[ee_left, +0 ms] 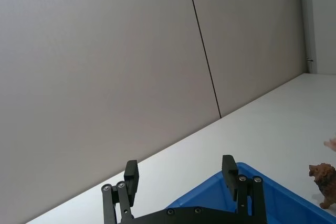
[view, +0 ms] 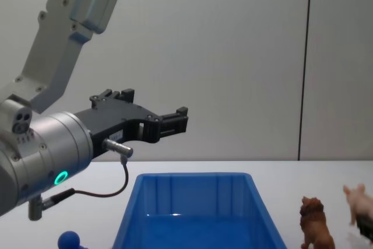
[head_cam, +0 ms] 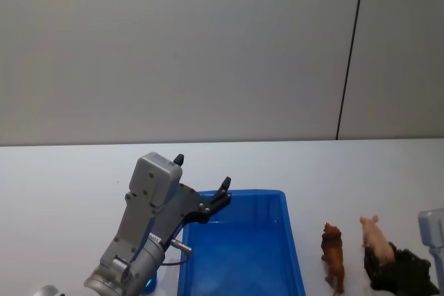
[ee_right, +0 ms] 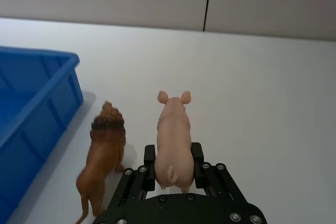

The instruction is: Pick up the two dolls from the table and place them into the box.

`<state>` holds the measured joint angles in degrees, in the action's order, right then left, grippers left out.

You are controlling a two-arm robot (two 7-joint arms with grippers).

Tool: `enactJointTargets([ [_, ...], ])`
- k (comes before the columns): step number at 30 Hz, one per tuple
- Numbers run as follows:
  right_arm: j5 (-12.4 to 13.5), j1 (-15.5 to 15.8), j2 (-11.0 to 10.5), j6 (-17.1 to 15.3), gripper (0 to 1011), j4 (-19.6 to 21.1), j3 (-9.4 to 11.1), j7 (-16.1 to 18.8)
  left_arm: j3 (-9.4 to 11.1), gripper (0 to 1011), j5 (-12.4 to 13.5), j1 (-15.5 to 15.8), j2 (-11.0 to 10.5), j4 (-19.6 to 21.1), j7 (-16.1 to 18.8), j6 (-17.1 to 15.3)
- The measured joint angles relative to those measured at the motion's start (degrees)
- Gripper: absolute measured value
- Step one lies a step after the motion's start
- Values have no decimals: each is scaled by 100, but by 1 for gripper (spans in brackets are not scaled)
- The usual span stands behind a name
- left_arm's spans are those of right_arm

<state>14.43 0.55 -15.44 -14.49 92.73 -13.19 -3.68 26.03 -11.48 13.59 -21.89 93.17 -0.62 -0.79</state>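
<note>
Two fingers of the right tool [ee_right: 173,155] pinch the pink doll [ee_right: 173,127] by its haunches, apparently firmly. The lion doll [ee_right: 105,150] stands just beside the tool, toward the box [ee_right: 37,59]. Swinging across could topple it, or the rear-held doll could twist loose. The left tool [ee_left: 180,167] hovers open over the box's rim.

The left gripper [ee_left: 180,174] is showing matte black fingers [ee_left: 131,177] with flat pads, joined by black bars dotted with small silver screws. Behind it, a round silver-grey wrist housing [view: 52,144] is glowing with a green ring light [view: 60,177], and a thin dark cable [view: 126,173] is looping beneath. The right gripper [ee_right: 173,153] is showing the same black, screw-studded linkage.
</note>
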Motion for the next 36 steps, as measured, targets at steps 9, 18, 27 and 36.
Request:
enactJointTargets([
  [9, -132, -22, -24, 187, 379, 329, 18, 182, 0, 1002, 0, 0, 0, 0, 0, 0],
  [18, -135, -167, 37, 278, 379, 521, -23, 716, 0, 1002, 0, 0, 0, 0, 0, 0],
  [27, -71, -373, 171, 224, 379, 513, -125, 1322, 0, 1002, 0, 0, 0, 0, 0, 0],
  [36, -28, -642, 352, 56, 379, 317, -258, 1965, 0, 1002, 0, 0, 0, 0, 0, 0],
])
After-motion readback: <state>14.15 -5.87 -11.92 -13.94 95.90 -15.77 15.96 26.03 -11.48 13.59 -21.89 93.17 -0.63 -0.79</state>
